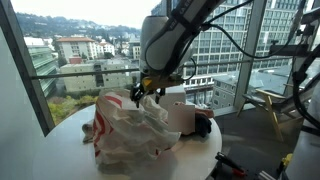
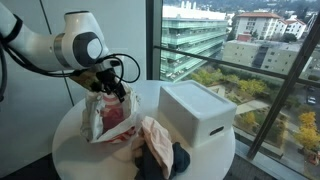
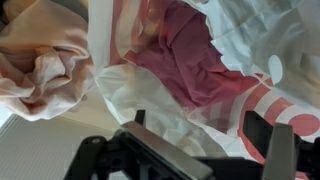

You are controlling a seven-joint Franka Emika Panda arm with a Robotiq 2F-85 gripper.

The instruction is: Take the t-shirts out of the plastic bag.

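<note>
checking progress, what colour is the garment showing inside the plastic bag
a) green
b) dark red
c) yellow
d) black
b: in the wrist view a dark red garment lies inside the mouth of the plastic bag, just past the open gripper, while a peach shirt lies outside it.

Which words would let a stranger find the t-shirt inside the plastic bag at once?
Start at the round white table by the window, where a white plastic bag with red print lies under the claw. The dark red t-shirt sits inside its mouth, whereas the peach shirt and the dark blue one lie outside, near the white box.
</note>
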